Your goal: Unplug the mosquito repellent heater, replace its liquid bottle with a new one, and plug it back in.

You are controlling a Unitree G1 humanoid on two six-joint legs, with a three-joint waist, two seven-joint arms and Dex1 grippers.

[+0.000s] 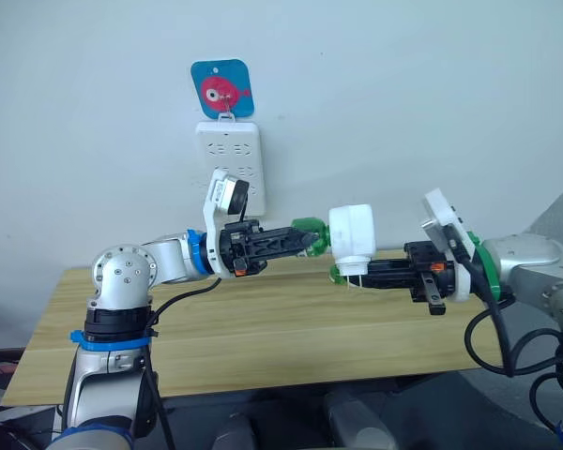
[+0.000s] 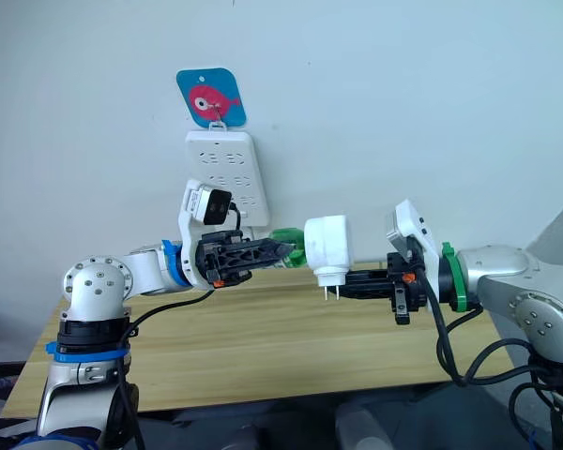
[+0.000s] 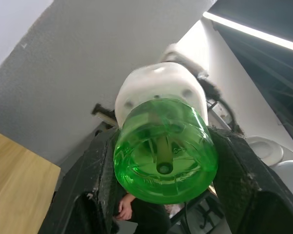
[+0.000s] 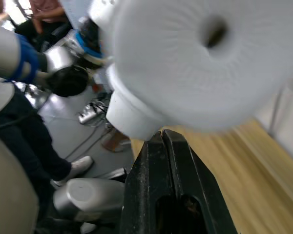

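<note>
The mosquito repellent heater (image 1: 352, 234), a small white rounded unit, is held in the air above the wooden table (image 1: 263, 347), its two prongs (image 2: 330, 292) pointing down. My right gripper (image 1: 350, 276) is shut on nothing, its fingertips close to the heater's lower part from the right. A clear green liquid bottle (image 1: 309, 231) sticks out of the heater's left side. My left gripper (image 1: 305, 240) is shut on this bottle, and the left wrist view shows the bottle's base (image 3: 165, 151) between the black fingers (image 3: 95, 185). In the right wrist view the heater's round vented top (image 4: 210, 53) sits just beyond the closed fingers (image 4: 161, 161).
A long white power strip (image 1: 227, 164) hangs on the wall behind the arms, under a blue tag with a red fish (image 1: 221, 89). A small green shape (image 1: 337, 273) shows just under the heater. People (image 4: 44, 7) are in the room behind.
</note>
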